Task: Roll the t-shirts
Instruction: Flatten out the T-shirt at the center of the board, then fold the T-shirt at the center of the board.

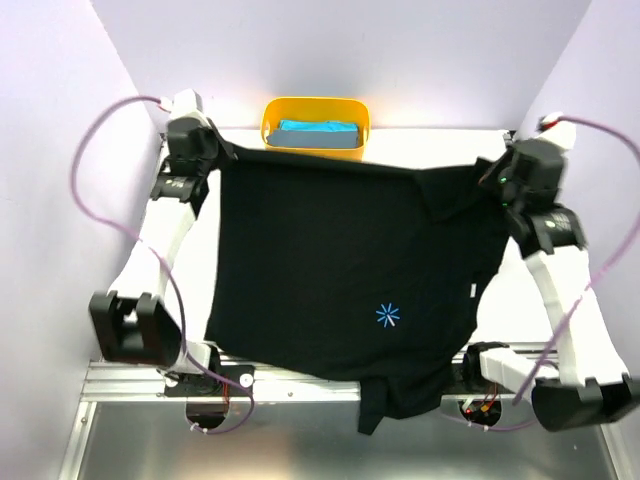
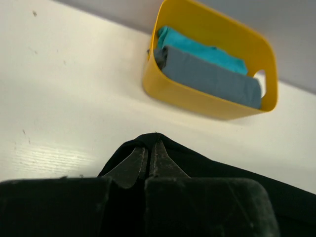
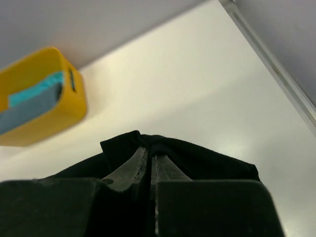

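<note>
The black t-shirt (image 1: 340, 270) is stretched out flat above the table, held up by both far corners, and its near end hangs over the front rail. A small blue star mark (image 1: 387, 316) shows on it. My left gripper (image 1: 222, 153) is shut on the shirt's far left corner (image 2: 150, 140). At the far right corner (image 3: 148, 143) my right gripper (image 1: 488, 170) is shut on the cloth too. The teal-blue t-shirt (image 1: 318, 129) lies folded in the yellow tub (image 1: 275, 117), behind a grey cloth (image 2: 212, 79).
The yellow tub (image 2: 192, 98) stands against the back wall at the table's far middle. Purple walls close in both sides. White tabletop (image 3: 197, 98) shows beyond the shirt. A metal rail (image 1: 300, 385) runs along the near edge between the arm bases.
</note>
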